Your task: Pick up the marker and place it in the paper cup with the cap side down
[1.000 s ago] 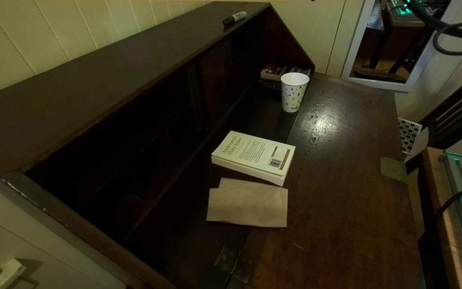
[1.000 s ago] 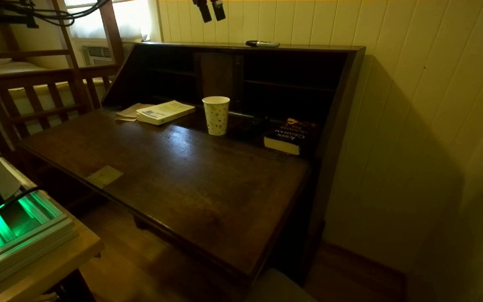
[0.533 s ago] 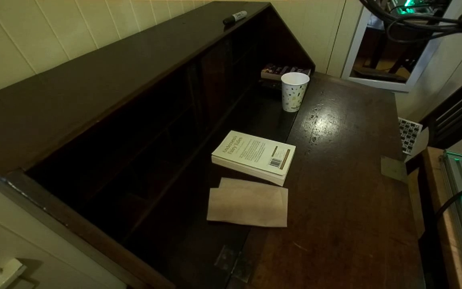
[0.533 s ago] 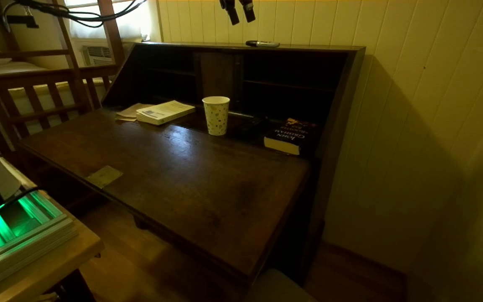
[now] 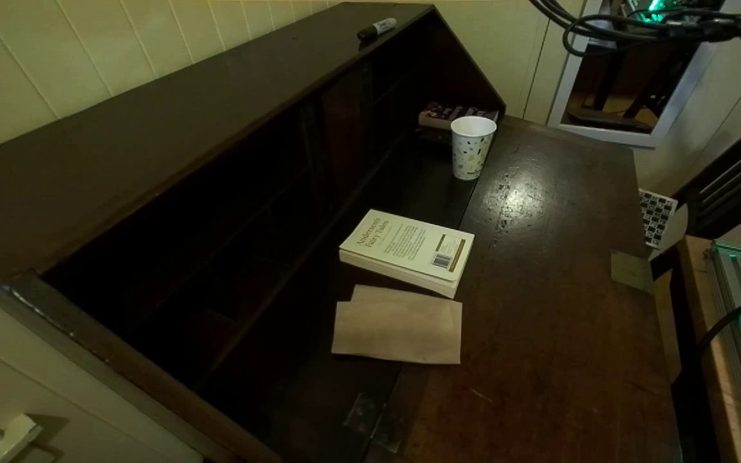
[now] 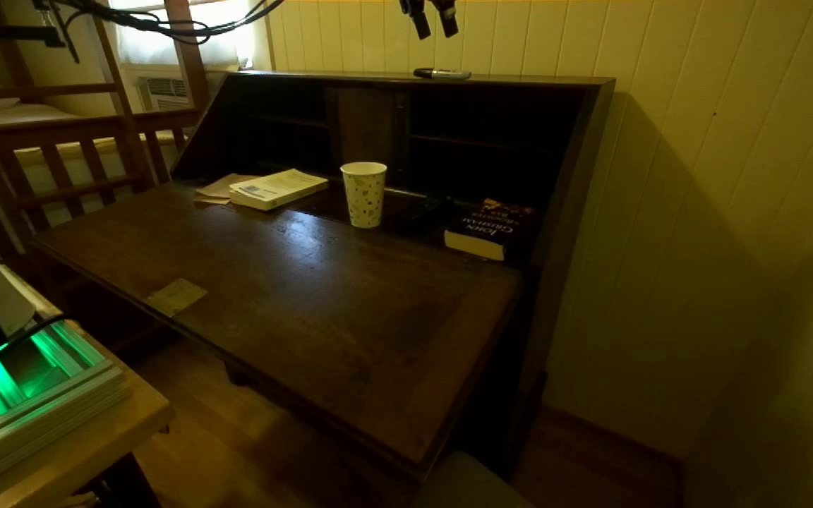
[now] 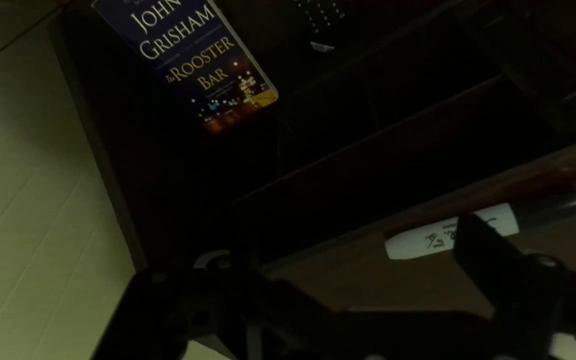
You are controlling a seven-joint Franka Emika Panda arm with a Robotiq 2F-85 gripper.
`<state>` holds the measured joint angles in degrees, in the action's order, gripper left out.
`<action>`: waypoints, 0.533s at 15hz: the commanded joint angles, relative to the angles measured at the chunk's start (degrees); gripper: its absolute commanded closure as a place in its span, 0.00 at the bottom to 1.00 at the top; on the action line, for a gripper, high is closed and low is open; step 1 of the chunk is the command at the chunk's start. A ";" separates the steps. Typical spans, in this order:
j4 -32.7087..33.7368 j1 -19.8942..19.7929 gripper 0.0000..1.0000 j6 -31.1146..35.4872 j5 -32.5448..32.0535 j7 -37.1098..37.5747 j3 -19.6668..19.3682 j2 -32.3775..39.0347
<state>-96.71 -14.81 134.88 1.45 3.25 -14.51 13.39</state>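
The marker, white-bodied with a black cap, lies on the top ledge of the desk in both exterior views [image 5: 377, 29] [image 6: 443, 73]. It also shows in the wrist view [image 7: 420, 242], with its white end to the left and cap to the right. My gripper [image 6: 437, 34] is above the ledge, over the marker and apart from it. In the wrist view the gripper [image 7: 371, 250] is open, fingers wide apart with nothing between them; the right finger hides part of the marker. The white printed paper cup stands upright on the desk in both exterior views [image 5: 471, 151] [image 6: 364, 197].
A white book [image 5: 408, 251] and folded brown paper [image 5: 402, 328] lie on the desk surface. A dark John Grisham book [image 6: 488, 229] lies at the desk's inner corner, also in the wrist view [image 7: 188, 55]. The panelled wall [image 6: 519, 42] stands behind the ledge. Arm cables [image 5: 634, 29] hang overhead.
My gripper has moved rightward along the ledge in an exterior view and is now over the marker. The arm cables have shifted with it. The marker and cup have not moved.
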 commanded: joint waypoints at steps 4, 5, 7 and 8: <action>11.37 -0.93 0.00 -2.58 2.37 4.23 0.45 8.33; 12.43 -0.93 0.00 -2.82 2.40 5.10 0.50 9.32; 14.55 -0.86 0.00 -3.54 2.55 7.59 0.49 11.04; 15.54 -0.89 0.00 -4.10 2.91 8.83 0.59 11.81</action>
<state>-87.11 -14.91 133.99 2.35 8.86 -14.47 21.39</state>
